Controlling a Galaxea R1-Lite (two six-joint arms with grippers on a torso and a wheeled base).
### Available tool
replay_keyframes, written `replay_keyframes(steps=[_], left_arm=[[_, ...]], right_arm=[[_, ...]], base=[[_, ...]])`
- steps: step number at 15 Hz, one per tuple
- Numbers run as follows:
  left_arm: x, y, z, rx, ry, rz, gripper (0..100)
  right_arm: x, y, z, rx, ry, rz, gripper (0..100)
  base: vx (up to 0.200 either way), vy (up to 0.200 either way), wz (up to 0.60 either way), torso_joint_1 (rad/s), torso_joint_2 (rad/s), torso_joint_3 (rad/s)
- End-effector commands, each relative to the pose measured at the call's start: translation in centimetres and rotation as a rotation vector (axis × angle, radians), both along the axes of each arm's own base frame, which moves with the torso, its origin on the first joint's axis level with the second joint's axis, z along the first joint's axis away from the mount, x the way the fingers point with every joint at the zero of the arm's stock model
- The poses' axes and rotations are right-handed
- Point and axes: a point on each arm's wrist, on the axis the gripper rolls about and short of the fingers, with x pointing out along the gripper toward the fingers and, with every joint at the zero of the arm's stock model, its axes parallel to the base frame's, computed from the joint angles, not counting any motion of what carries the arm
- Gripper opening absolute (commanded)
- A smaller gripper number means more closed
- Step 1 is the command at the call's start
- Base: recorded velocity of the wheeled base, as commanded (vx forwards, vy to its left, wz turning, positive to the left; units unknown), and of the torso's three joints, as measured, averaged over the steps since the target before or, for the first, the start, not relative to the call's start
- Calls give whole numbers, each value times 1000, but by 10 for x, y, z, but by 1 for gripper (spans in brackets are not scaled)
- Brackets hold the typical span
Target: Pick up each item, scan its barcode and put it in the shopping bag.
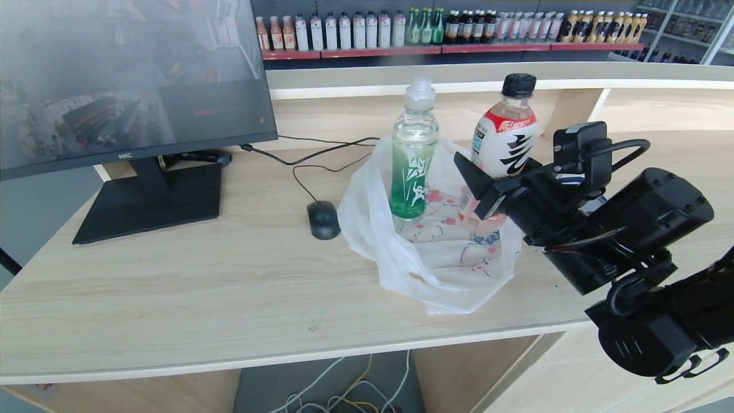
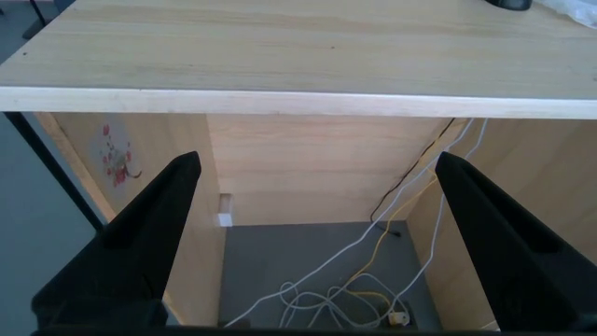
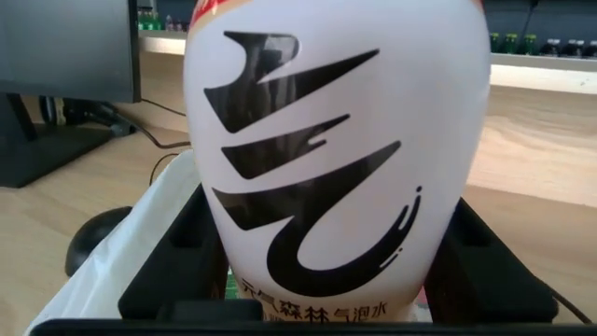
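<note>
– Where was the right tool [image 1: 486, 192]?

– Over the right side of the shopping bag [image 1: 441, 275], closed on the lower half of the white-labelled bottle [image 1: 504, 140], one finger on either side. The bottle stood upright with its black cap on top and its base down at the bag's mouth. I couldn't tell whether it rested on anything.

– And the other drink?

– The green bottle [image 1: 413, 160] stood upright inside the bag, just to the left of the held one and not touching it. The bag lay crumpled and open on the counter [image 1: 172, 287].

– The left tool [image 2: 317, 168]?

– Spread wide with nothing between its fingers, low down in front of the counter's edge, facing the hollow underneath where cables hung.

– Anything else on top?

– A monitor [image 1: 126, 74] at the far left and a dark mouse [image 1: 323, 219] just left of the bag.
</note>
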Motion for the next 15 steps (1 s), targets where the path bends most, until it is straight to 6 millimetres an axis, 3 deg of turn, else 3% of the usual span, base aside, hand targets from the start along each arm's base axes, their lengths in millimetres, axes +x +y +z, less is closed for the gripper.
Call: replay_keyframes(steps=[1, 7, 11, 15], left_arm=[[0, 0, 0, 0, 0, 0, 100], [0, 0, 0, 0, -2, 0, 100], [0, 0, 0, 0, -2, 0, 100], [0, 0, 0, 0, 0, 2, 100]], right_arm=[[8, 4, -9, -4, 24, 3, 0], [26, 9, -22, -11, 45, -6, 0], [39, -8, -24, -6, 45, -63, 0], [44, -6, -29, -4, 53, -60, 0]], base=[[0, 0, 0, 0, 0, 0], [0, 0, 0, 0, 0, 0], [0, 0, 0, 0, 0, 0], [0, 0, 0, 0, 0, 0]])
